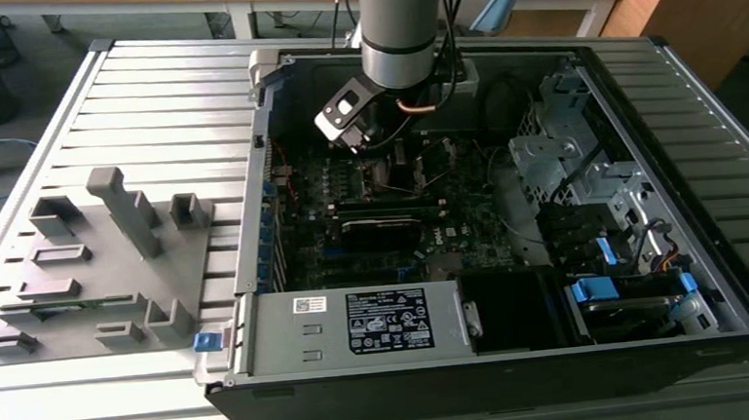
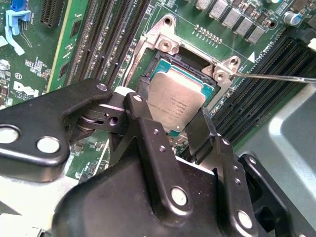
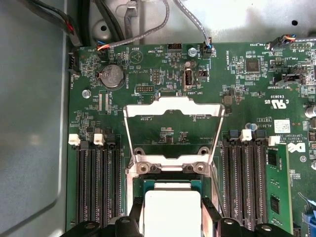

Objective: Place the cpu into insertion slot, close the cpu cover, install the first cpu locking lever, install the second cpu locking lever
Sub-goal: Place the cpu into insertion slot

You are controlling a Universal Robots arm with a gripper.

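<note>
The fingers point(image 2: 197, 129) are clasping the cpu point(image 2: 175, 96) by two opposite edges. It is lying flat between them in the slot point(image 2: 170, 60), dull silver with a thin green border. Faint print is showing on its top, too small to read. The cover point(image 3: 173, 104) is standing open.

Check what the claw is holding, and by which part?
The claw grips the cpu by two opposite edges. The chip is at the insertion slot, with the cpu cover open.
</note>
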